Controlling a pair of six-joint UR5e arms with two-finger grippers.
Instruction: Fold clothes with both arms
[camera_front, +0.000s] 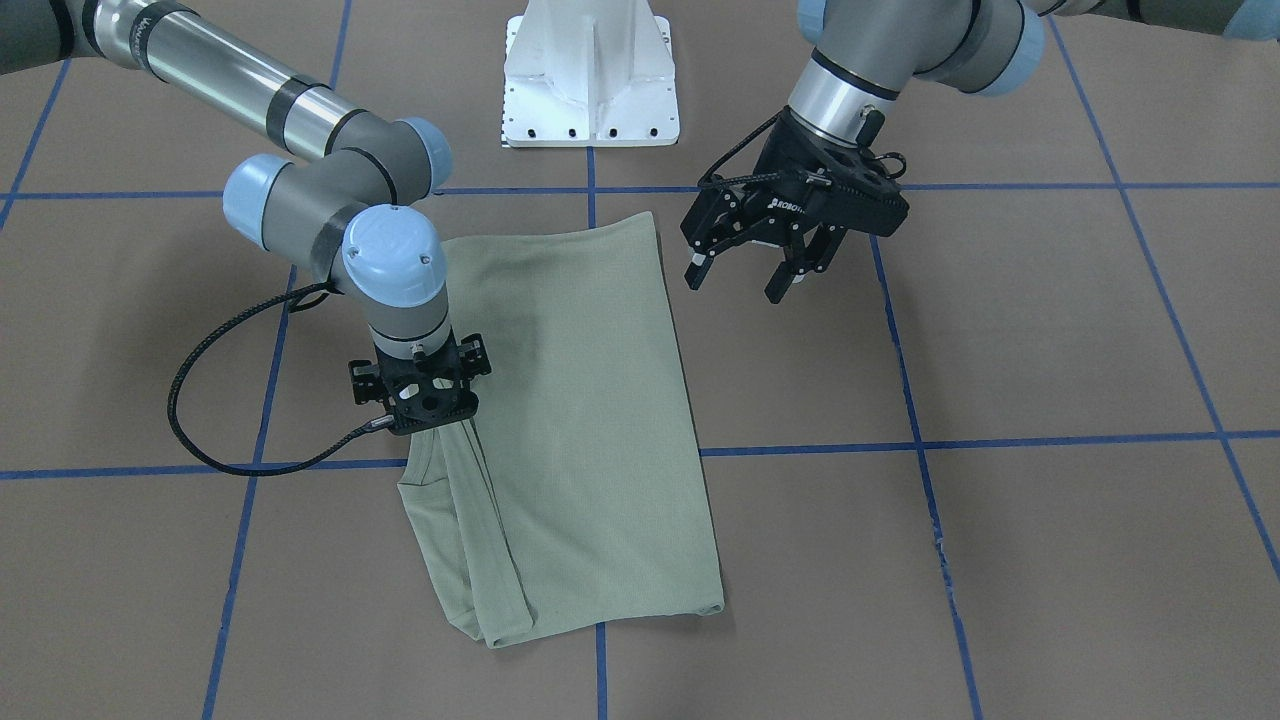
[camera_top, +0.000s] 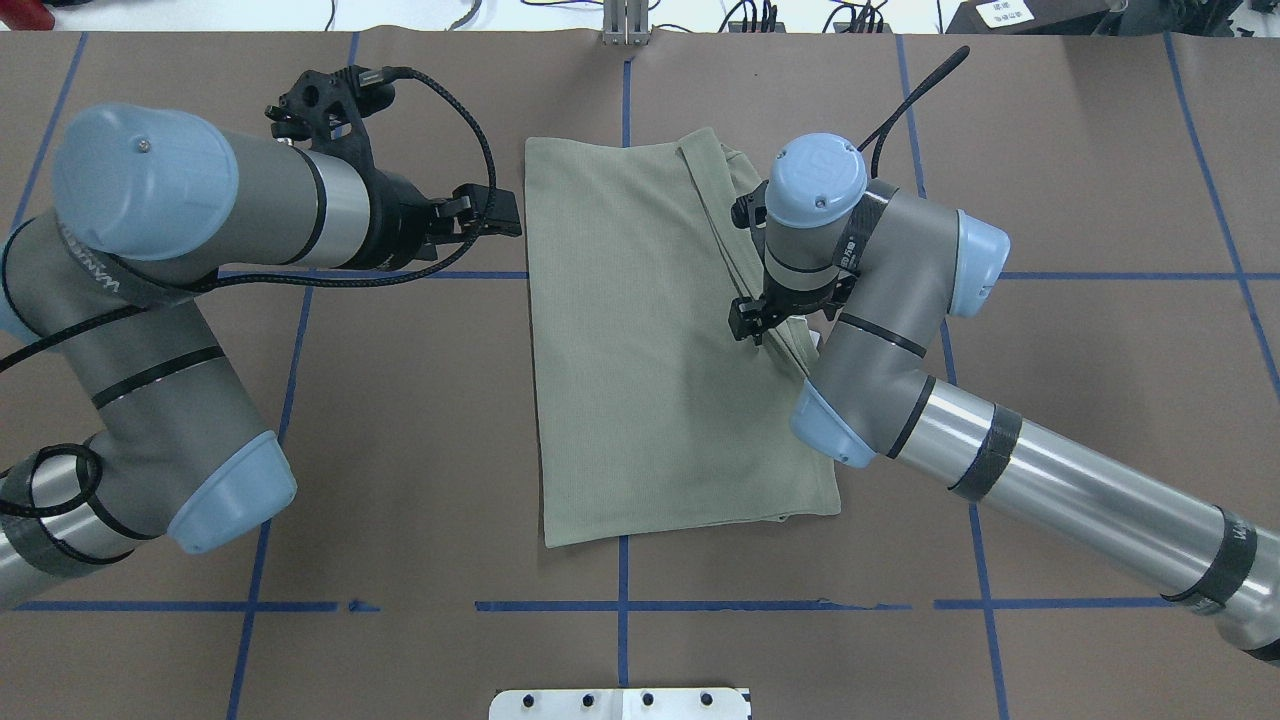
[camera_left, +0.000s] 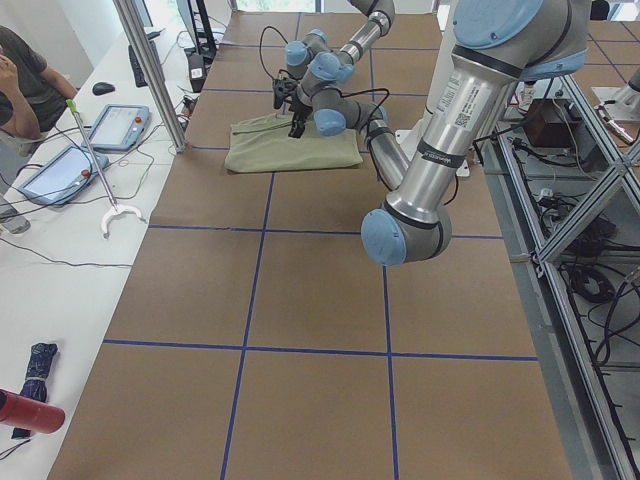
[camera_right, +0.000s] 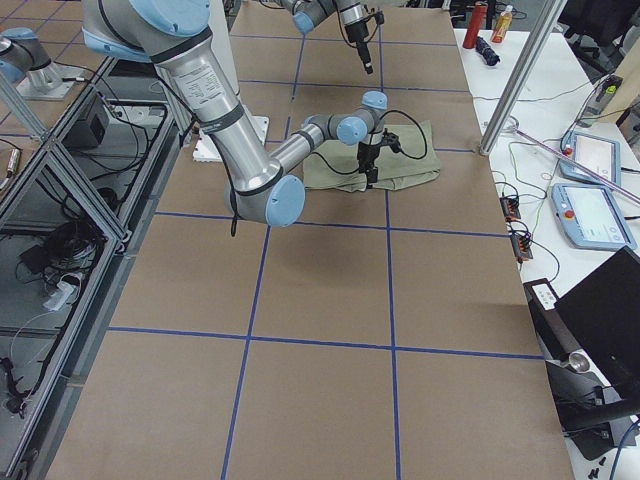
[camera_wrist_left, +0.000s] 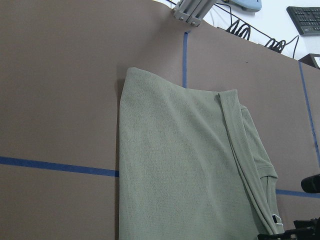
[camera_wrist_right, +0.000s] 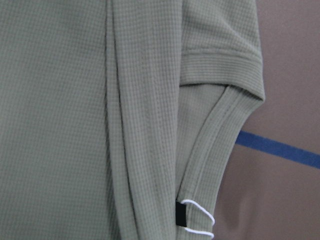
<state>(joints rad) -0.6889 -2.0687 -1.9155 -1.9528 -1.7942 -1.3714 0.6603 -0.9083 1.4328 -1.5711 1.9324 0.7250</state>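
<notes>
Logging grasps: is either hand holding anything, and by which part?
Left hand open, empty. Right hand is down on the shirt at its folded side edge; grip hidden.

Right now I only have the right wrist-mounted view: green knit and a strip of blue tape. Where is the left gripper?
Observer: The left gripper hangs open beside the shirt, not touching it.
Reviewer: What shape is the shirt overall?
Observer: It is folded into a long rectangle that lies across a blue tape line.
Reviewer: Does the right gripper hold cloth?
Observer: The right gripper points straight down at the shirt's long edge. The wrist hides its fingertips, so I cannot tell.
</notes>
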